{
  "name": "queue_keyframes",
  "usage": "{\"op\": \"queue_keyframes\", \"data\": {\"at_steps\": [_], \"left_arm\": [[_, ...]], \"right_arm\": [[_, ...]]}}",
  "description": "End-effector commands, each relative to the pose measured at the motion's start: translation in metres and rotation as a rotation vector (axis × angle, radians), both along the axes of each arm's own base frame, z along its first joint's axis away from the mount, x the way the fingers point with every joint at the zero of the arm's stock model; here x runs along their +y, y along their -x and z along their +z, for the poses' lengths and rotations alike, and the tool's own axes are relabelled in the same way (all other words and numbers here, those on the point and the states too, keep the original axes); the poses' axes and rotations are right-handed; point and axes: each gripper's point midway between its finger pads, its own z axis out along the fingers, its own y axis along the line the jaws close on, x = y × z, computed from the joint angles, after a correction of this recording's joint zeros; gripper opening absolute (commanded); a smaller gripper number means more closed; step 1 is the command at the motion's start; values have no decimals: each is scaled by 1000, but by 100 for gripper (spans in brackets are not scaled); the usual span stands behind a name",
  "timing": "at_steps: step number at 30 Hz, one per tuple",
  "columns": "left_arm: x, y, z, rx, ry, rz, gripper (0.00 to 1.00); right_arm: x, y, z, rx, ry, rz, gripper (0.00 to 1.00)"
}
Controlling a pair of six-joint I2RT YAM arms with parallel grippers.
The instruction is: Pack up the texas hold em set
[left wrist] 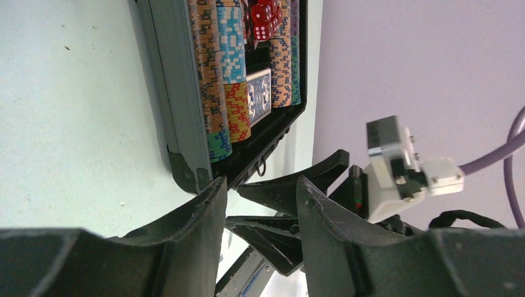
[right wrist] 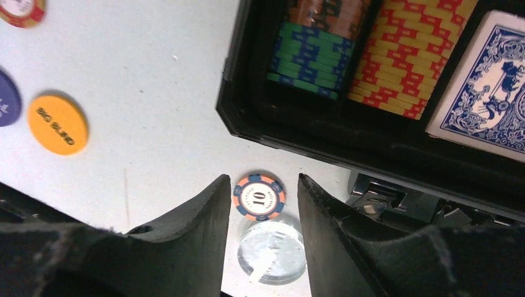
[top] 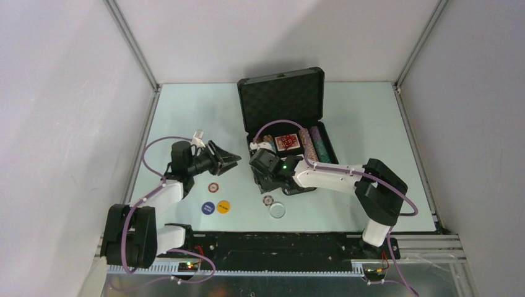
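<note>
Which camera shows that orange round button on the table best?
Right wrist view: the orange button is close enough to read BIG BLIND. The top view shows it only as a small plain disc; the left wrist view misses it.

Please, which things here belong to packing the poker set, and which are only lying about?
For packing: black case, stacked chips, card deck, red dice, loose chip marked 10, red-rimmed chip, blue button, orange button, clear disc.
Not part of it: table, purple cable; no stray item shows.
</note>
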Motion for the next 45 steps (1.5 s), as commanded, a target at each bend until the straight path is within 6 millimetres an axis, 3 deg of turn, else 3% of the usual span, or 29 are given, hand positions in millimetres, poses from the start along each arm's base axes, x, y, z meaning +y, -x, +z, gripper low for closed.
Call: {"op": "queue_keyframes", "data": {"at_steps": [1, 6, 12, 25, 29, 38, 45], "left_arm": [[0, 1, 11, -45, 12, -14, 50], [0, 1, 11, -42, 12, -15, 50], [0, 1, 10, -43, 11, -17, 50], [1, 1, 11, -43, 11, -12, 50], [0, 1, 12, -46, 12, -13, 50], [0, 2, 12, -46, 13, -12, 50], [0, 2, 11, -43, 14, -14, 50]], "right_arm": [[11, -5, 30, -21, -53, 24, 50], [0, 13, 3, 33, 27, 26, 65], [0, 25, -22, 81, 33, 30, 70], [-4, 31, -48, 117, 91, 33, 63], [-4, 32, -50, 120, 97, 35, 56], [-5, 44, -49, 124, 120, 61, 60], [-9, 49, -53, 127, 150, 64, 52]]}}
